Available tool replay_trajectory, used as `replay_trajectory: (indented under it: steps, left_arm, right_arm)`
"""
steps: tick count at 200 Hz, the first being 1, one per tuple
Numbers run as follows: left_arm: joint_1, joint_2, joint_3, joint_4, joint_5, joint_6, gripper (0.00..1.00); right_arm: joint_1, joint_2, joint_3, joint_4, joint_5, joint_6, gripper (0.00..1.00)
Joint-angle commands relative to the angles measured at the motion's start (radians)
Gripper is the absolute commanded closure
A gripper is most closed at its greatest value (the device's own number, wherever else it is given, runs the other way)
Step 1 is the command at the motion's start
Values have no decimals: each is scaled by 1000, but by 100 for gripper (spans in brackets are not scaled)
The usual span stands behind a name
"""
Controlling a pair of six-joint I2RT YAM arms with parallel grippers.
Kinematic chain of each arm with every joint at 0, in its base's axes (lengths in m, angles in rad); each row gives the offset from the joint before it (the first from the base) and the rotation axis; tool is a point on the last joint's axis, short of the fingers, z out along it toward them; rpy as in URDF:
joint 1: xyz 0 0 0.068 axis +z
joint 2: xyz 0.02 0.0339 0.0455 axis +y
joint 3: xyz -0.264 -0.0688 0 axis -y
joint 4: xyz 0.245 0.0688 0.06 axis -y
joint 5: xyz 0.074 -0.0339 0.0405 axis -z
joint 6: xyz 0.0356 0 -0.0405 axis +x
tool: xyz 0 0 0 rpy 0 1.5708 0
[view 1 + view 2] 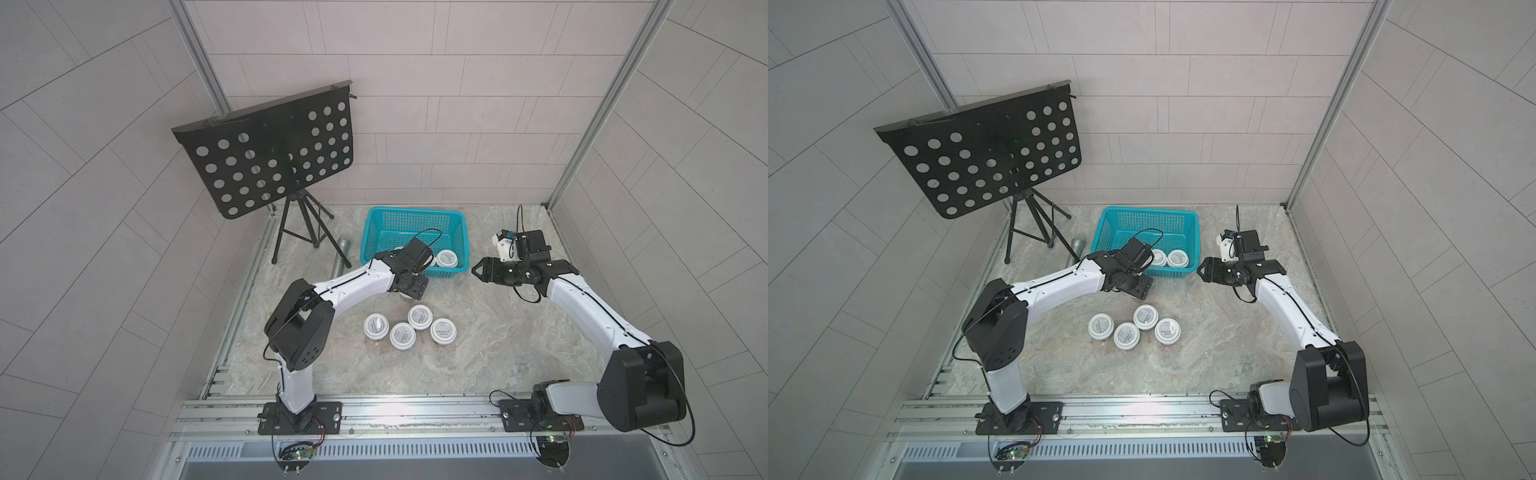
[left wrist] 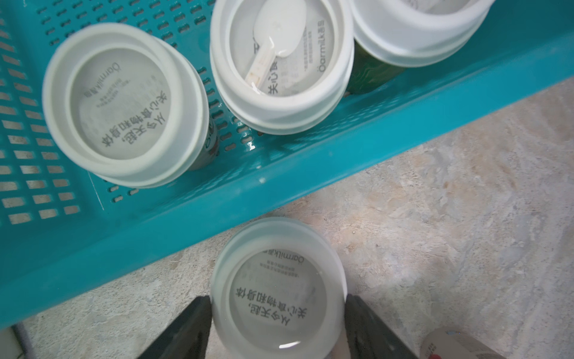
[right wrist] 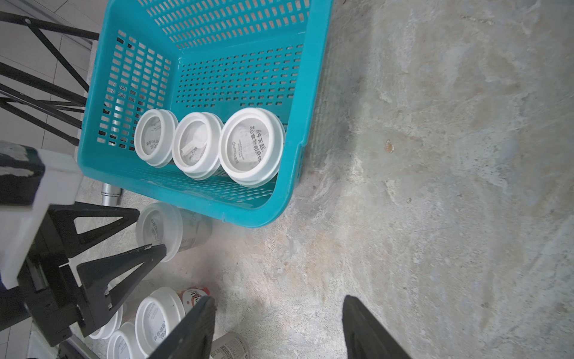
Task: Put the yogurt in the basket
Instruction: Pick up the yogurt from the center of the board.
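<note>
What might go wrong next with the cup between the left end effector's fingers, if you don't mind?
1. The left end effector grips the yogurt cup at its lid only; it may slip on lifting.
2. The cup stands right by the teal basket; a low lift could snag its rim.
3. Inside, three cups line that near wall; a short drop may land on them.

A marbled counter (image 1: 519,332) carries a teal basket (image 1: 415,211) near the middle of its far edge. Four yogurt cups (image 1: 420,317) cluster at the centre and a fifth cup (image 2: 278,289) stands just outside the basket's near wall. A grey metal cylinder (image 1: 341,257) lies beside a black tripod stand (image 1: 297,232) in the far left corner.
</note>
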Motion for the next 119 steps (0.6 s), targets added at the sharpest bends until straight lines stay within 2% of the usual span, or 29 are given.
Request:
replay_trajectory:
  steps: [1, 119]
  left_arm:
    - [-4, 25, 19, -15, -28, 4, 29]
    - [-4, 46, -9, -8, -49, -1, 27]
  right_arm:
    - [-3, -2, -10, -2, 1, -1, 31]
    - [-2, 0, -30, 9, -2, 4, 31]
